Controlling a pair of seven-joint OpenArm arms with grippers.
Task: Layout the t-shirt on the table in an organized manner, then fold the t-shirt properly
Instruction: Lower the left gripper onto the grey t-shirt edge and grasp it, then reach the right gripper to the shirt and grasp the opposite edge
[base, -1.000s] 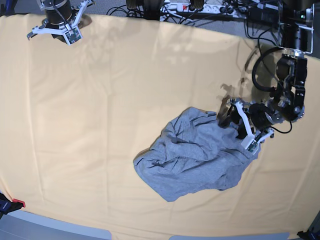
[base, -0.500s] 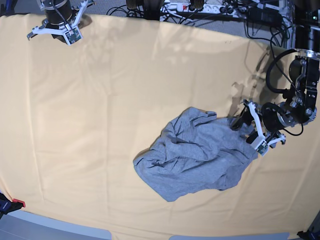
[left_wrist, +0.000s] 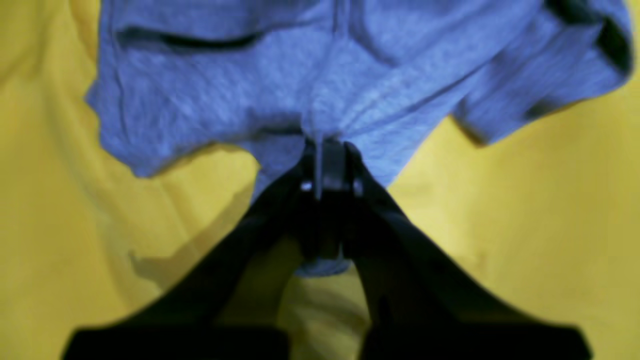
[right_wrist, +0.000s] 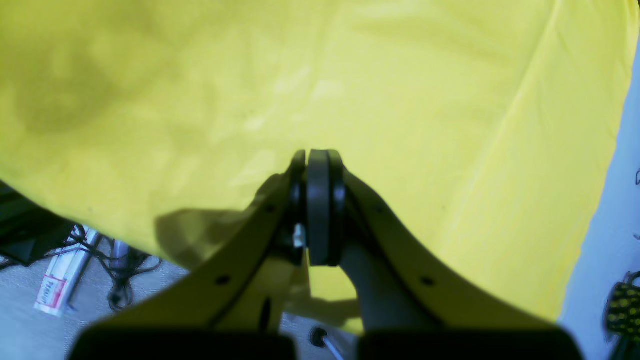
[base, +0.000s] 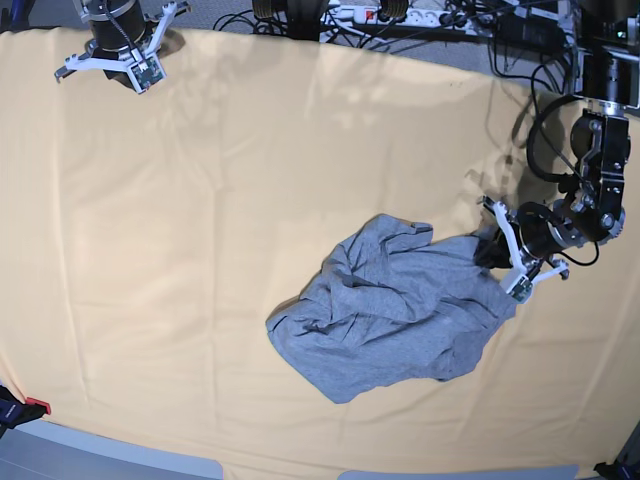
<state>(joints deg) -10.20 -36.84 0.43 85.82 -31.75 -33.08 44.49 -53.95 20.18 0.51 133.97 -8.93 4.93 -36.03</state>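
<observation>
The t-shirt (base: 390, 310) lies crumpled in a grey heap right of the middle of the table (base: 200, 250); no lettering shows. My left gripper (base: 487, 252) sits at the heap's upper right edge. In the left wrist view that gripper (left_wrist: 327, 145) is shut on a pinched fold of the t-shirt (left_wrist: 300, 75), with cloth gathered at the tips. My right gripper (base: 118, 62) hovers over the table's far left corner, far from the shirt. In the right wrist view the right gripper (right_wrist: 317, 155) is shut with nothing in it, above bare table cloth (right_wrist: 350, 75).
Cables and a power strip (base: 380, 15) lie beyond the table's far edge. A red clamp (base: 30, 407) sits at the near left corner. In the right wrist view, floor with cables (right_wrist: 75, 270) shows past the table edge.
The left gripper slid to the right, from over the shirt to its right edge, and closed from open onto the fabric. The right arm has stayed still.
</observation>
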